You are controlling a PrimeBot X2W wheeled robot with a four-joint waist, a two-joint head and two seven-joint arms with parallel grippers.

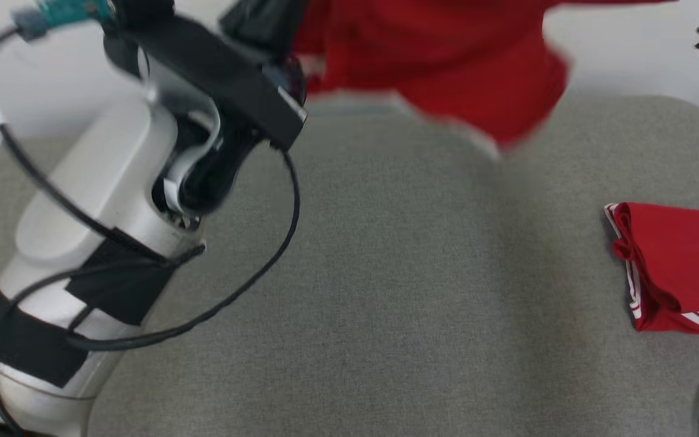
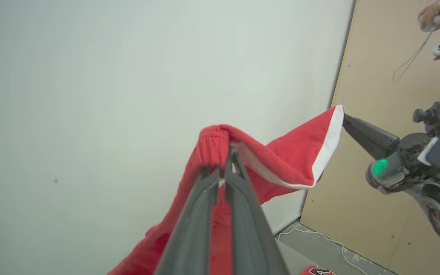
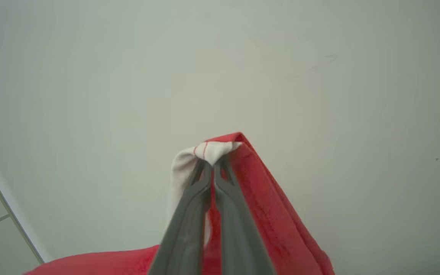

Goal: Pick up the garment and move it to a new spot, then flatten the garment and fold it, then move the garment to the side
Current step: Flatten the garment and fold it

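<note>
2 grips | left pincer [image 2: 222,164] clamped on garment [image 2: 292,156], ribbed red hem | right pincer [image 3: 212,165] clamped on white-trimmed corner

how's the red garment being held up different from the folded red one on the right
The held garment hangs in the air, pinched by the left tool and the right tool; the folded garment lies on the grey table. The held garment is spread loose; the folded garment is a compact bundle. Both are red with white trim.
</note>
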